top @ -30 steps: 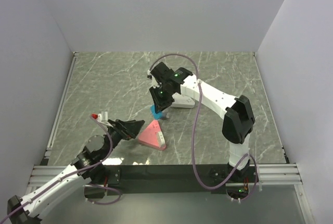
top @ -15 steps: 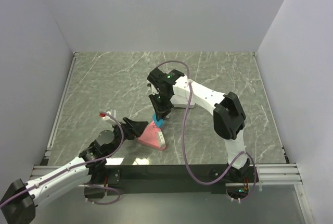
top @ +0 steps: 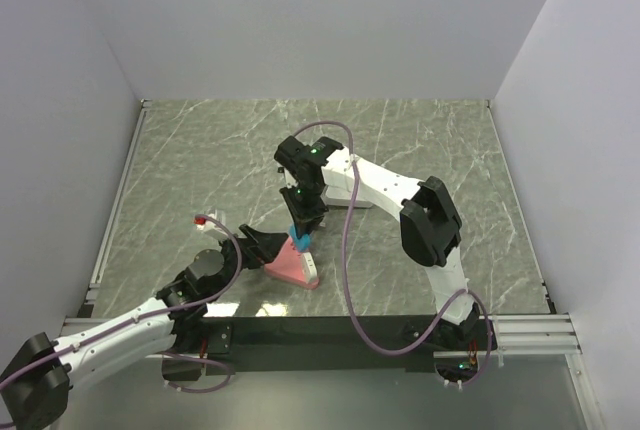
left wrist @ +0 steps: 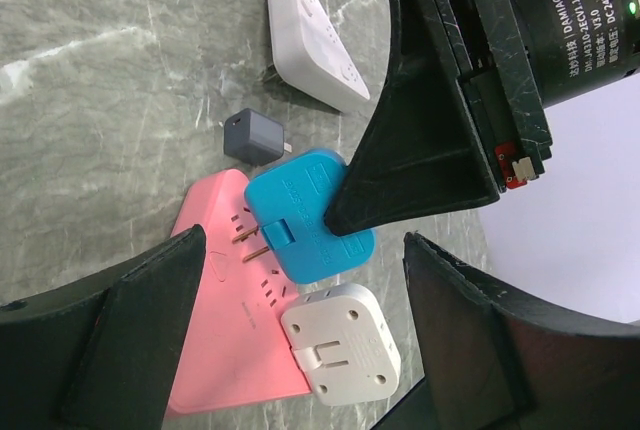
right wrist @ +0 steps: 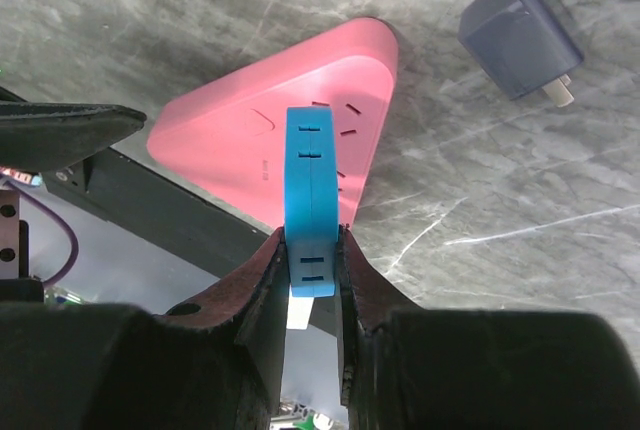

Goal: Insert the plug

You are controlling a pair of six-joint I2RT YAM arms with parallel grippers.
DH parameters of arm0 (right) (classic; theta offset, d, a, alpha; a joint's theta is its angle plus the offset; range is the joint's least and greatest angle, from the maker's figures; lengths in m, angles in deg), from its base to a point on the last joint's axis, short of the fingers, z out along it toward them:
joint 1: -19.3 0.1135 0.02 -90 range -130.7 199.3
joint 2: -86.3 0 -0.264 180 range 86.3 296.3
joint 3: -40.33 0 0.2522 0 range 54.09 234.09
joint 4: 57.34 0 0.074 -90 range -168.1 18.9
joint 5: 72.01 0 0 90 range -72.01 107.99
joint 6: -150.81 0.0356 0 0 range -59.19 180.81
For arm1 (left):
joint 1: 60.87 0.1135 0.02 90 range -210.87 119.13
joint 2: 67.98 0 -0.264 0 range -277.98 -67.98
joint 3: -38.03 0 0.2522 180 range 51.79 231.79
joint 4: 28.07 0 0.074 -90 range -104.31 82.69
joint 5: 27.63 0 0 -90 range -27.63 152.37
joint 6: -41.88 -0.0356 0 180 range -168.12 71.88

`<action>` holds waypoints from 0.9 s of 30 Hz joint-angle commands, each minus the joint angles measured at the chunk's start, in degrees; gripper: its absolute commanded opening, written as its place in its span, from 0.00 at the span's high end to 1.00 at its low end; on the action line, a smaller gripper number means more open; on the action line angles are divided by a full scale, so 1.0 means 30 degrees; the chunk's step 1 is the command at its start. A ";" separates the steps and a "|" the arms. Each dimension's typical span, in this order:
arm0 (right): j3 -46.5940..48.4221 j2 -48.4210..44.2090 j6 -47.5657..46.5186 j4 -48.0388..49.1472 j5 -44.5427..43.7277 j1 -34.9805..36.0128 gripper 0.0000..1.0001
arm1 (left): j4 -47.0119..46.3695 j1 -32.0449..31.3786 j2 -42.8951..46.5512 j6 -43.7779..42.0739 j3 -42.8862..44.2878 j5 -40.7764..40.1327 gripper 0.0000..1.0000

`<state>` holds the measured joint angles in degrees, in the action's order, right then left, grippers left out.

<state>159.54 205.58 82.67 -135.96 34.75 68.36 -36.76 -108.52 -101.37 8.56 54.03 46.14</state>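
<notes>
A pink triangular power strip (top: 288,267) lies on the table near the front. My right gripper (top: 303,222) is shut on a blue plug (top: 299,239) and holds it edge-on over the strip's far corner. In the left wrist view the blue plug (left wrist: 300,212) has two metal prongs whose tips meet the sockets of the pink strip (left wrist: 215,330); the prongs still show. My left gripper (left wrist: 305,250) is open, its jaws on either side of the strip. In the right wrist view my right gripper (right wrist: 311,250) clamps the blue plug (right wrist: 311,180) above the strip (right wrist: 240,150).
A white plug (left wrist: 342,342) sits at the pink strip's near corner. A small grey charger (left wrist: 255,137) lies on the table just beyond the strip, also in the right wrist view (right wrist: 520,30). A white power strip (left wrist: 312,37) lies farther back.
My right gripper has carried the blue plug toward the near edge and down onto the pink strip. My left gripper has moved in until its jaws stand either side of the strip.
</notes>
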 commanded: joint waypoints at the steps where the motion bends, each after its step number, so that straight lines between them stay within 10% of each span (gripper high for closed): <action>1: 0.0507 -0.0005 0.0503 -0.0500 -0.0574 0.0171 1.00 | -0.1039 -0.0227 -0.0180 0.0177 -0.3998 -0.0391 0.14; 27: 0.3229 0.1517 0.0943 -0.2286 -0.1923 0.0376 1.00 | -0.0864 -0.0695 0.0054 0.0001 -0.3999 -0.0626 0.13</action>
<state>166.34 209.47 85.01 -141.30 29.63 68.76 -37.22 -110.14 -101.80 8.59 54.03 44.89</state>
